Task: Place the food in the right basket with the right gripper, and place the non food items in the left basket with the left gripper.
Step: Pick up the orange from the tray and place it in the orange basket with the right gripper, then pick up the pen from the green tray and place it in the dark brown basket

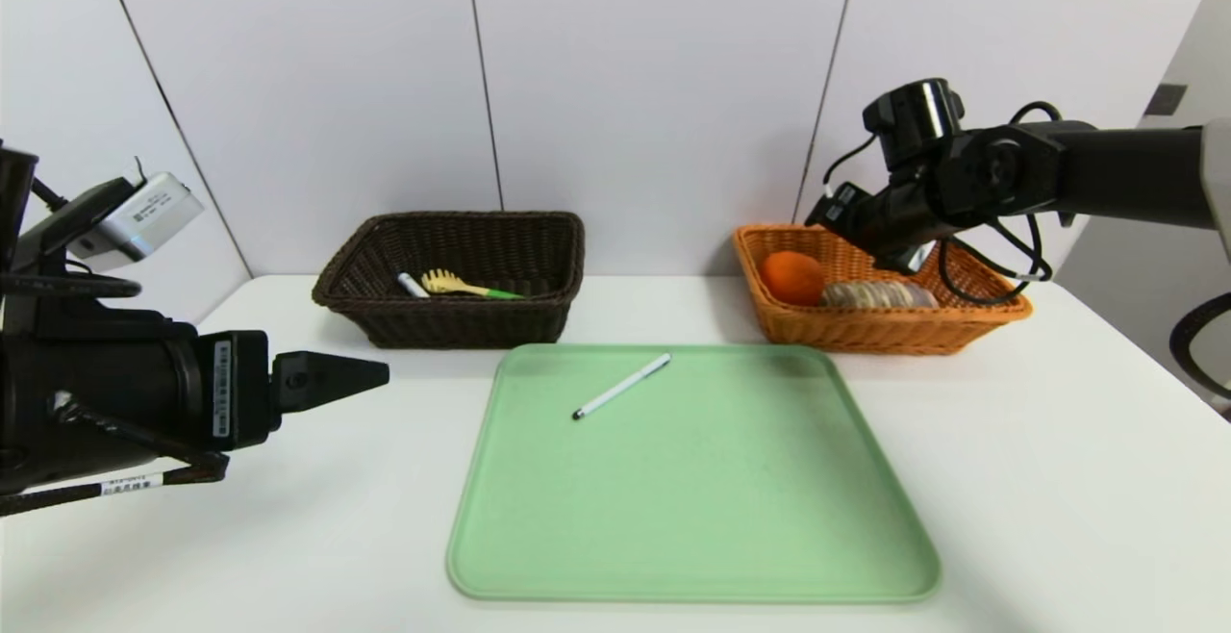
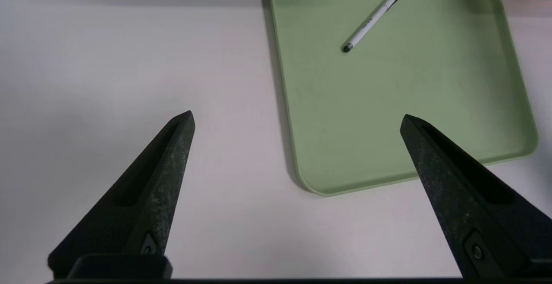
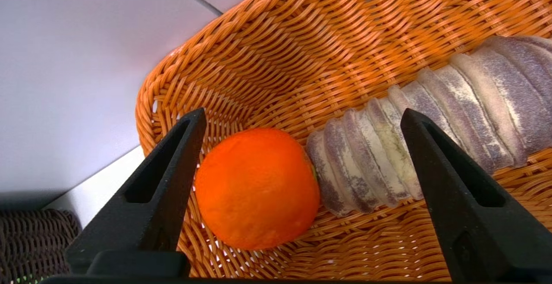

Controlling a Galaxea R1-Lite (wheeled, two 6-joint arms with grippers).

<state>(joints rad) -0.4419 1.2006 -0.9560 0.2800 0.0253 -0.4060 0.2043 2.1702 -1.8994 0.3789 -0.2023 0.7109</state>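
White table [image 1: 317, 537] | grey-white panel wall [image 1: 673, 85] behind | right tool [image 1: 856, 243] above orange basket [image 1: 894, 335]

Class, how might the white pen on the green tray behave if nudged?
The pen looks slim and rounded, so it would probably roll. Its straight barrel suggests stiffness. The low rim of the tray might stop it.

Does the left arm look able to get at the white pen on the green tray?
Probably yes: the black left gripper hangs open and holds nothing, and nothing covers the thin white pen, though it may need to move across.
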